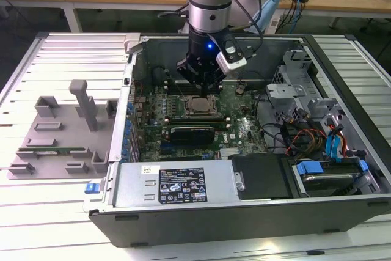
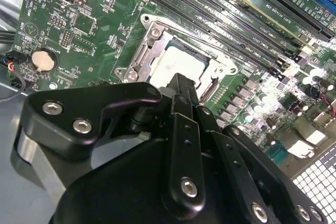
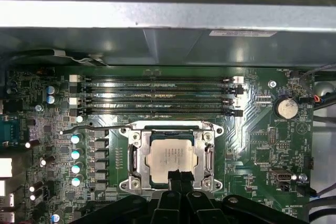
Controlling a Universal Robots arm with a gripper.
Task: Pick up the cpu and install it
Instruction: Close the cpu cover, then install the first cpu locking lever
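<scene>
In the exterior view the arm comes down from the upper middle of the frame into the open computer case (image 1: 342, 212). Its gripper (image 1: 204, 90) hangs just above the motherboard's middle. In both wrist views the black fingers (image 3: 178, 178) are drawn together with nothing seen between them, their tips over one edge of the cpu (image 3: 172, 156).

The cpu lies flat inside the metal socket frame (image 3: 135, 156), silvery top up. It shows in the second wrist view (image 2: 178, 64) too, and in the exterior view (image 1: 198, 104) directly under the gripper.

A thin socket lever (image 3: 84, 128) stretches out beside the frame. Four long memory slots (image 3: 157, 95) run parallel just beyond the socket, between it and the grey case wall (image 3: 157, 19). A row of small capacitors (image 3: 75, 153) stands on one side of the socket, and a coin battery (image 3: 287, 108) sits well apart on the other.

In the exterior view a black block (image 1: 192, 131) lies just below the socket, and the power supply (image 1: 177, 183) spans the lower middle. Coloured cables (image 1: 305, 139) and a blue-handled drive bay (image 1: 311, 168) crowd the exterior view's right. A grey tray (image 1: 61, 120) rests outside the case at the exterior view's left, holding a memory stick (image 1: 58, 150).

The case has no cover on top, so the space above the board is open.
</scene>
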